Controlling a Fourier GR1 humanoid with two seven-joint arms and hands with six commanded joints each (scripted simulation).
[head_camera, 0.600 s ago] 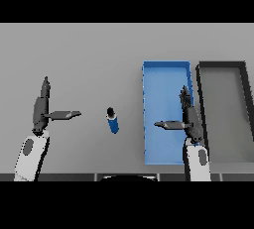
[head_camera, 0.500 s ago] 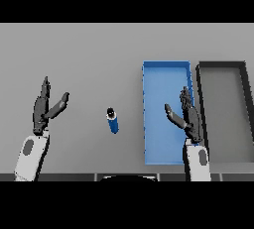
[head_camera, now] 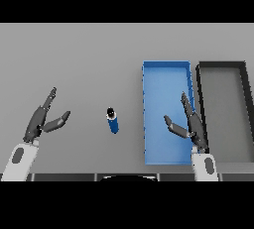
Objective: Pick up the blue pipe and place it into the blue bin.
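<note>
A short blue pipe [head_camera: 113, 121] with a dark end lies on the grey table, left of the blue bin [head_camera: 166, 72]. The bin is a long open tray with nothing inside. My left hand [head_camera: 41, 121] hovers at the left, well apart from the pipe, fingers straight and thumb spread, holding nothing. Over the bin's right near part is my right hand [head_camera: 191, 124], open too, with fingers pointing away from me and the thumb out to the left.
A black bin [head_camera: 222, 67] with a grey floor stands right beside the blue bin, at the table's right edge.
Both thumbs have swung in from sticking straight sideways to a slanted spread. The hands and the pipe stay roughly where they were.
</note>
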